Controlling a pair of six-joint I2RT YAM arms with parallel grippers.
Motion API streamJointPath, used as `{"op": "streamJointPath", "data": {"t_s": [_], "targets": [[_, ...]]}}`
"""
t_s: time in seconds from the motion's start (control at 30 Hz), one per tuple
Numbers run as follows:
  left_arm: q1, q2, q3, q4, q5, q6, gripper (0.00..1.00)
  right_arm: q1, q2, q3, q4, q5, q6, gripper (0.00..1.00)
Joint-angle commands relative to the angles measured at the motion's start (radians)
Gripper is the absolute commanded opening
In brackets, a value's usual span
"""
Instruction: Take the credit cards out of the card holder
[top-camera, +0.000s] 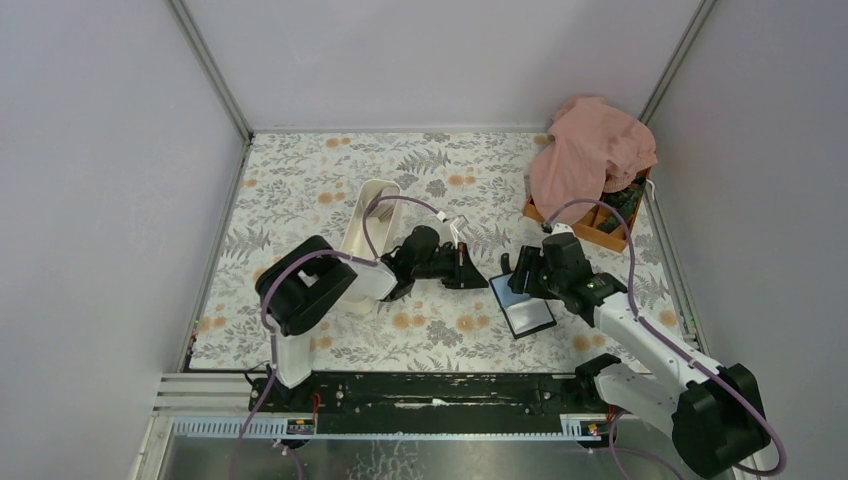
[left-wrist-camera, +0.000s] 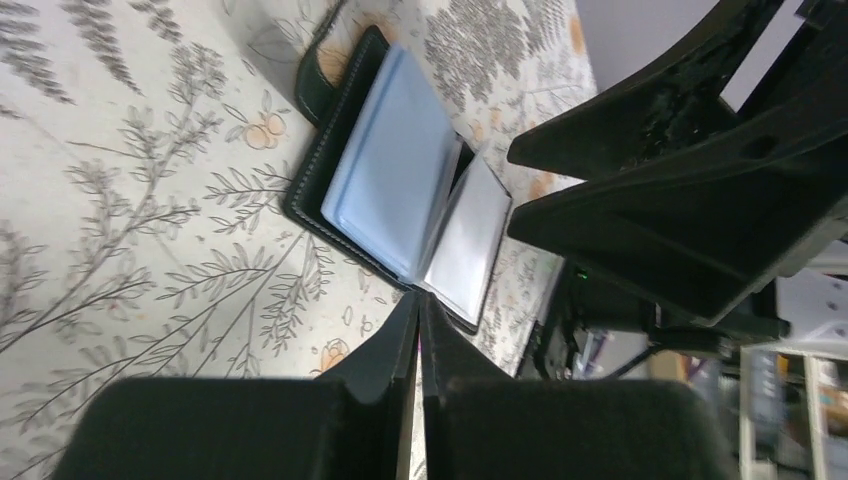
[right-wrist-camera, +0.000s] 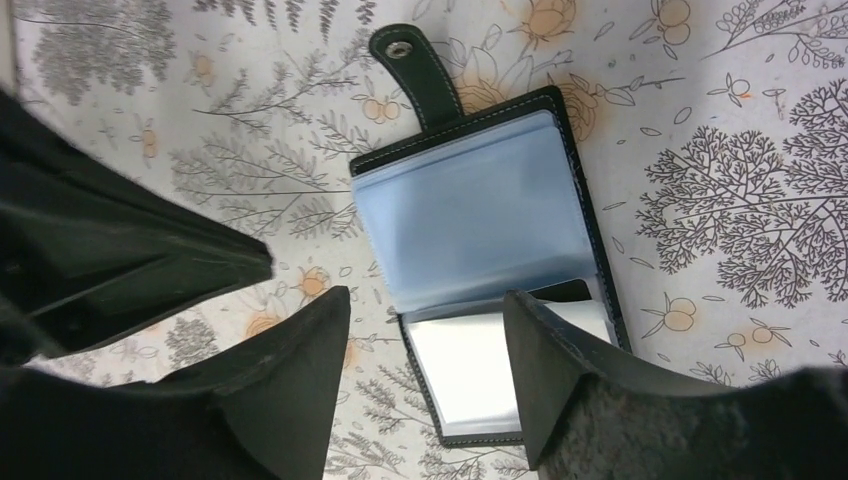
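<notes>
The card holder (right-wrist-camera: 480, 220) lies open on the floral table, a black wallet with bluish plastic sleeves and a snap strap (right-wrist-camera: 415, 60). It also shows as the card holder (top-camera: 528, 315) from above and the card holder (left-wrist-camera: 400, 190) in the left wrist view. The credit cards are hidden. My right gripper (right-wrist-camera: 425, 300) hovers open over the holder's near half, one finger on each side of its left edge, holding nothing. My left gripper (left-wrist-camera: 420, 300) is shut and empty, its tips just short of the holder's edge. From above, the left gripper (top-camera: 478, 275) and right gripper (top-camera: 522, 283) stand close together.
A long white tray (top-camera: 368, 225) sits behind the left arm. At the back right an orange compartment box (top-camera: 600, 228) lies partly under a pink cloth (top-camera: 590, 150). Walls close in the table on the left, right and back.
</notes>
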Motion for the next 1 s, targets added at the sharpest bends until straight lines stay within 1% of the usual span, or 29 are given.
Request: {"op": "streamJointPath", "data": {"t_s": [0.0, 0.07, 0.13, 0.27, 0.33, 0.43, 0.53, 0.6, 0.67, 0.77, 0.87, 0.97], "targets": [[-0.024, -0.091, 0.033, -0.210, -0.181, 0.193, 0.08, 0.001, 0.063, -0.014, 0.071, 0.050, 0.016, 0.67], [-0.024, -0.110, 0.037, -0.234, -0.201, 0.214, 0.10, 0.000, 0.095, -0.012, 0.050, 0.066, 0.029, 0.69], [-0.024, -0.130, 0.037, -0.258, -0.221, 0.232, 0.10, 0.000, 0.093, -0.034, 0.045, 0.093, 0.065, 0.76], [-0.024, -0.167, 0.015, -0.267, -0.235, 0.243, 0.12, 0.000, 0.034, -0.103, 0.044, 0.123, 0.143, 0.90], [-0.025, -0.182, 0.004, -0.265, -0.236, 0.242, 0.12, 0.001, 0.010, -0.137, 0.035, 0.130, 0.169, 0.94], [-0.025, -0.195, -0.009, -0.263, -0.233, 0.242, 0.12, 0.001, -0.031, -0.177, 0.020, 0.113, 0.197, 0.94], [-0.024, -0.203, -0.024, -0.255, -0.224, 0.234, 0.13, -0.001, -0.086, -0.205, 0.024, 0.047, 0.216, 0.89], [-0.024, -0.208, -0.032, -0.248, -0.222, 0.231, 0.13, 0.002, -0.115, -0.221, 0.019, 0.007, 0.222, 0.88], [-0.024, -0.212, -0.043, -0.239, -0.212, 0.223, 0.13, 0.007, -0.125, -0.244, 0.035, -0.063, 0.237, 0.88], [-0.024, -0.221, -0.055, -0.232, -0.209, 0.219, 0.13, 0.079, -0.137, -0.306, 0.112, -0.132, 0.304, 0.86], [-0.024, -0.235, -0.067, -0.233, -0.216, 0.219, 0.13, 0.193, -0.101, -0.345, 0.194, -0.108, 0.388, 0.86], [-0.024, -0.256, -0.083, -0.239, -0.226, 0.219, 0.13, 0.292, -0.011, -0.346, 0.288, -0.076, 0.428, 0.86]]}}
